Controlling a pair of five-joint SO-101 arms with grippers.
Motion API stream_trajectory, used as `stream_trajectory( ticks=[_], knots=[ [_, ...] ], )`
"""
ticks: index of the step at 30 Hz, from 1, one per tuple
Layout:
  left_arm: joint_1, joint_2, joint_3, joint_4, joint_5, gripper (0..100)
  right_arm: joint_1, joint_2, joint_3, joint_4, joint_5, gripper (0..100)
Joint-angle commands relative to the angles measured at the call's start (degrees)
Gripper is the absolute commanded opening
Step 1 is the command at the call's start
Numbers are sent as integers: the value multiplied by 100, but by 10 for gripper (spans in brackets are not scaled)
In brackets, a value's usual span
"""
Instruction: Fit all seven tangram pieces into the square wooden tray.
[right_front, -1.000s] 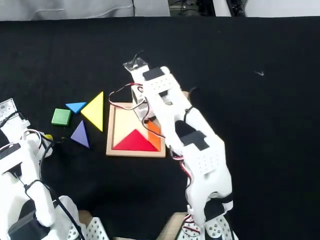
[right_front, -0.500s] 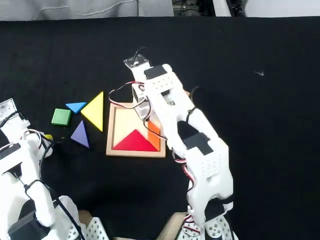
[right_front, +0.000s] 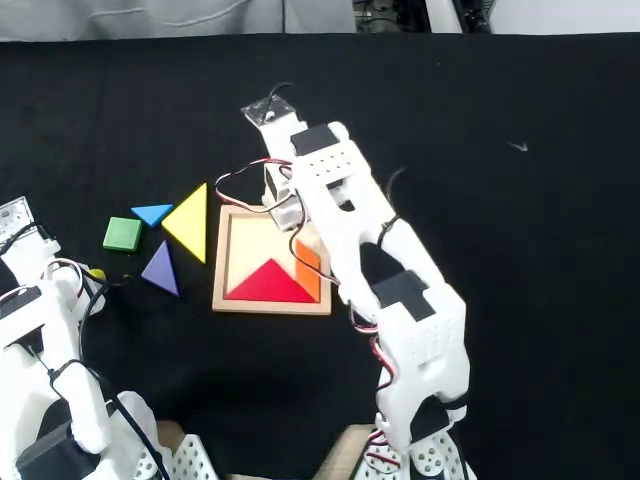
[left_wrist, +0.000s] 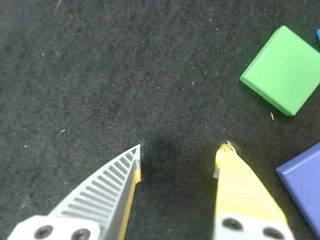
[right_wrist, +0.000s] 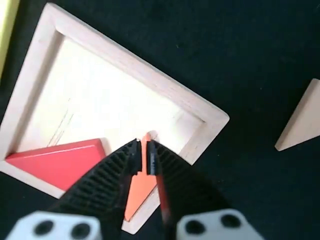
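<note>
My right gripper (right_wrist: 142, 146) hangs over the square wooden tray (right_wrist: 135, 69), above the corner of it farthest from my left arm. Its two black fingers are pressed almost together, with only a thin slit between them, and they pinch nothing that I can make out. Directly under the tips lies the pointed end of the orange piece (right_wrist: 140, 192). I cannot tell whether the tips touch it.

The orange piece lies flat inside the tray along the rim on my right-hand side. Just beside it is the red triangle (right_front: 268, 283), with its long edge against the rim nearest my bases and its apex pointing at the bare middle of the tray. A pale wooden triangle (right_wrist: 302, 122) lies on the black table cover (right_front: 520, 260) outside the tray, apart from its far corner.

The other pieces lie on the cover at the tray's left side. The yellow triangle (right_front: 190, 222) is just beside the left rim. The small blue triangle (right_front: 152, 213) is next to the yellow triangle's outer tip, with the green square (right_front: 122, 234) just beside that. The violet-blue triangle (right_front: 161, 268) is near the yellow triangle's lower corner.

My left gripper (left_wrist: 177, 155) hangs over bare cover with its fingers spread wide and nothing between them. The green square is near it, and a corner of the violet-blue triangle is close beside its yellow-faced finger.
</note>
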Motion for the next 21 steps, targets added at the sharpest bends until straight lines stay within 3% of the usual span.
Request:
stream_trajectory(
  ticks=[1,9,16,21],
  knots=[
    [119,-132,-48,-132,-26,241,211,-558,-92,360,70,11],
    [1279,-167,-488,-255,-35,241,1020,-2396,1095,79,62,11],
    [2492,-79,-2448,2066,-369,241,1574,-3723,3697,-1978,88,11],
    [3169,448,-3116,2233,220,246,1618,-3732,4541,-2910,88,11]
  ],
)
